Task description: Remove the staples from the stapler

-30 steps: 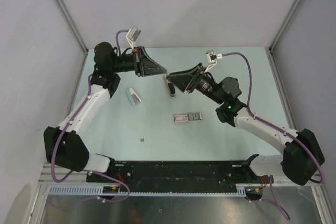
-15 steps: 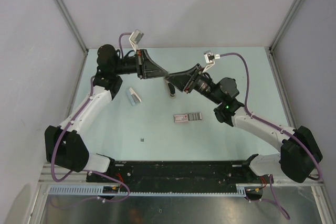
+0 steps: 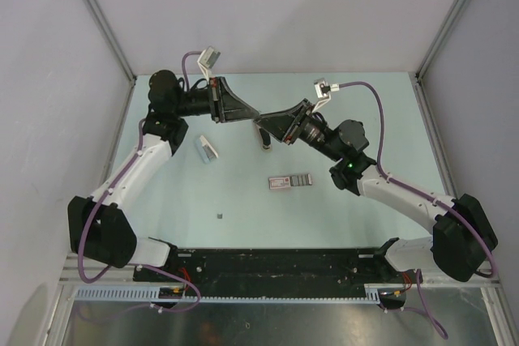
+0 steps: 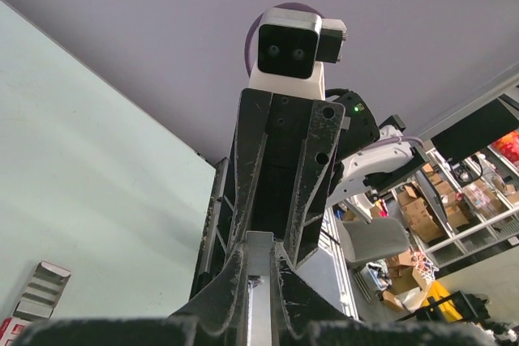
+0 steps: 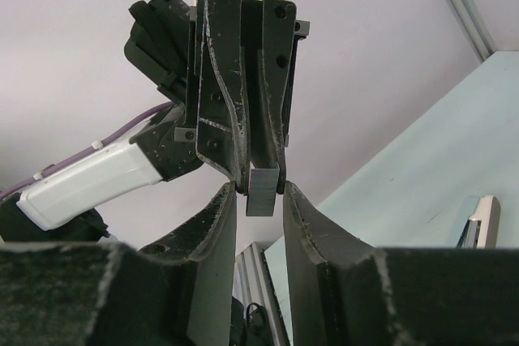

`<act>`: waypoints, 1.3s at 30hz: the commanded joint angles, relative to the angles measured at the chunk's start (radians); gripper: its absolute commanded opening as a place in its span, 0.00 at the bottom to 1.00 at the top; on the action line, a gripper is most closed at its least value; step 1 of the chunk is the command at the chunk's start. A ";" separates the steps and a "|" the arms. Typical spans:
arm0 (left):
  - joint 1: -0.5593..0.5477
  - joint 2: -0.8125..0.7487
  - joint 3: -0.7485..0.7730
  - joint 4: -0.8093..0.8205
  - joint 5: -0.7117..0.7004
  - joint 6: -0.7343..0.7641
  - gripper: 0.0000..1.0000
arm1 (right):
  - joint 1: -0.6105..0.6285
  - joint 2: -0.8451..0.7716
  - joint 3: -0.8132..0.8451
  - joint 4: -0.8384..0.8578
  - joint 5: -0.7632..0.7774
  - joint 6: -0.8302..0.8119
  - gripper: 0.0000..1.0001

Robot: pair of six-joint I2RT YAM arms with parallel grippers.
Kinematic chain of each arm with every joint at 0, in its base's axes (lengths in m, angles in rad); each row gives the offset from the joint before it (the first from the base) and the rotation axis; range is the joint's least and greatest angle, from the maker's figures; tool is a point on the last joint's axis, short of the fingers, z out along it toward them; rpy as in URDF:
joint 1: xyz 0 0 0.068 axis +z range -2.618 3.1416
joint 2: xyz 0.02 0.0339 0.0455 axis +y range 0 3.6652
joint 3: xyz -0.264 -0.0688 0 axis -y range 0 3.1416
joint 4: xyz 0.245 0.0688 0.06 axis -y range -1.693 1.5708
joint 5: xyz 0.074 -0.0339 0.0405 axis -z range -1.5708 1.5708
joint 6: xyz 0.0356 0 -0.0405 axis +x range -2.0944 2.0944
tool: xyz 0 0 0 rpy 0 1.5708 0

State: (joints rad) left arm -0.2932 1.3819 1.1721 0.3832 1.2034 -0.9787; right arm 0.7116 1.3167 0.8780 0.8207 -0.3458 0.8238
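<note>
A slim grey strip of staples was held up off the pale green table top (image 3: pixel 357 111), toward the table's far side and near its middle, between the two arms. From above the stapler showed as a dark piece lying on the table just below the spot where the two grippers met.

The left gripper (image 3: pixel 252 117) was clamped on the strip. In the left wrist view a narrow grey strip of staples ran between the black fingers (image 4: pixel 229 281), which pressed against it from both sides. In the right wrist view a grey rectangular end of the staple strip stuck out from between the tips of those same fingers.

The right gripper (image 3: pixel 265 125) faced the left one head-on. Its two black fingers (image 5: pixel 212 241) stood a little apart and straddled that grey end, with a thin gap showing on the left side and a thinner one on the right. They were not seen pinching it.

On the table, left of the grippers and nearer the left arm, lay a small white-and-grey block (image 3: pixel 206 150). Nearer the bases, below the right gripper, lay a flat packet with a red-and-white label and grey strips (image 3: pixel 290 181). A tiny dark speck (image 3: pixel 220 216) sat closer still to the near edge.
</note>
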 commanded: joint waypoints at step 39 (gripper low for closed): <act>-0.003 -0.052 -0.013 0.022 -0.004 0.005 0.00 | 0.026 -0.040 0.047 -0.036 0.003 -0.044 0.24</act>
State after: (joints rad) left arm -0.2943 1.3785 1.1702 0.3820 1.2037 -0.9779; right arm 0.7319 1.3033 0.8814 0.7666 -0.3424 0.7918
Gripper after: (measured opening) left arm 0.142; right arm 0.275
